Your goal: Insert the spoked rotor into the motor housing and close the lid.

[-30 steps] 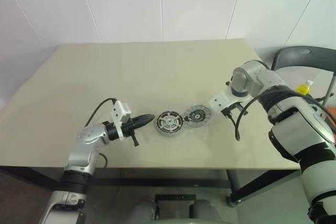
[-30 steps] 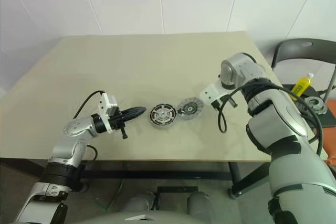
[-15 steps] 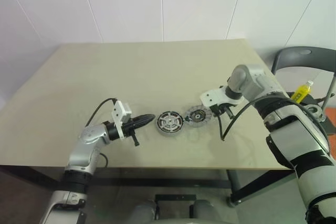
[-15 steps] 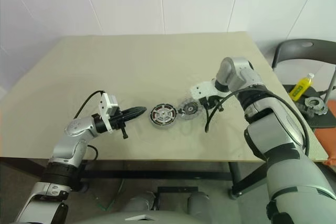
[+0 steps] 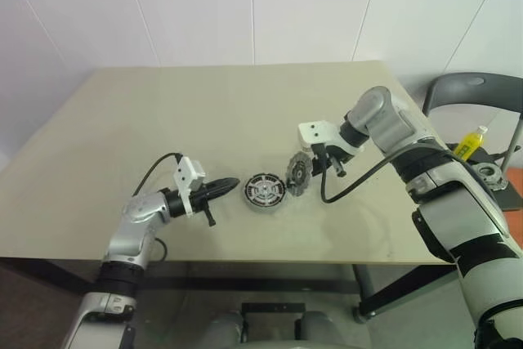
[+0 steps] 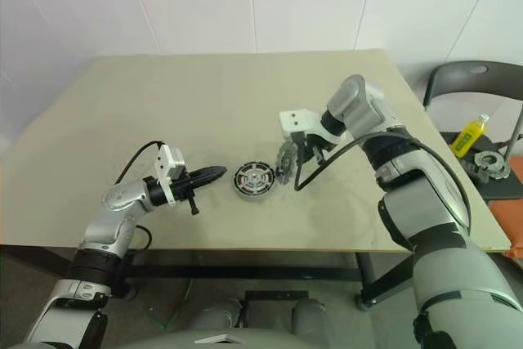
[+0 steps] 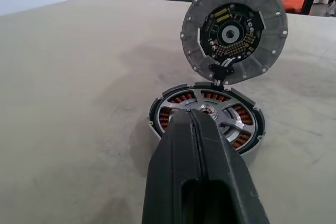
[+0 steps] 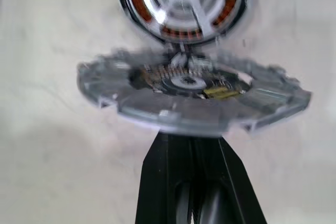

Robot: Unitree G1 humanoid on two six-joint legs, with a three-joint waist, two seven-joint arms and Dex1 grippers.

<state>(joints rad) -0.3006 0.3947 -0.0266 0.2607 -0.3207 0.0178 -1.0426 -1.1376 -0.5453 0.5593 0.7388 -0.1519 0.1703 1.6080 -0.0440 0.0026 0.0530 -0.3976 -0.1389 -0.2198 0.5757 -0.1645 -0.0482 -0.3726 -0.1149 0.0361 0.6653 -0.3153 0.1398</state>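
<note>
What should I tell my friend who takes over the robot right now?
Left gripper: shut, holding nothing, hovering level beside the motor housing on the table.
Right gripper: shut, tip against the back of the hinged lid, tipping it up.
Done: the spoked rotor sits in the housing, copper windings showing between its spokes.
Left: swing the lid, now standing about upright, down over the housing until it is closed.

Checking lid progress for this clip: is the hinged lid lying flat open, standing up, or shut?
Standing up, half closed. The lid rises on edge from the motor housing, inner face visible, with the shut right gripper against it.
</note>
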